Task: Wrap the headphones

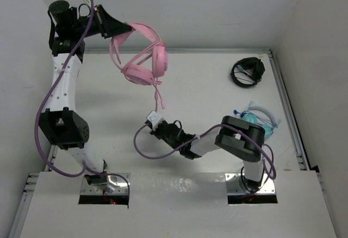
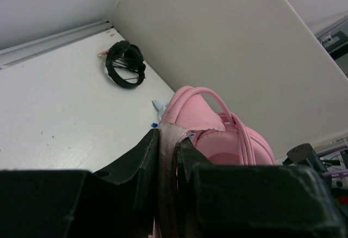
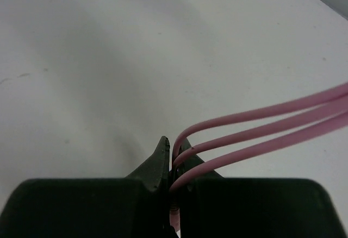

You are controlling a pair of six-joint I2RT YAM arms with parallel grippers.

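Observation:
The pink headphones (image 1: pixel 145 64) hang in the air above the far left of the table. My left gripper (image 1: pixel 124 31) is raised high and shut on their headband. In the left wrist view the band runs between the fingers at my left gripper (image 2: pixel 167 140), with a pink earcup (image 2: pixel 223 140) just beyond. The thin pink cable (image 1: pixel 158 94) drops from the earcups to my right gripper (image 1: pixel 157 119), low over the table's middle. In the right wrist view my right gripper (image 3: pixel 174 152) is shut on three strands of cable (image 3: pixel 261 124) that run off to the right.
Black headphones with a coiled cable (image 1: pixel 247 72) lie at the far right of the white table (image 1: pixel 217 96); they also show in the left wrist view (image 2: pixel 125 65). A teal and white item (image 1: pixel 256 119) lies by the right arm. White walls enclose the table.

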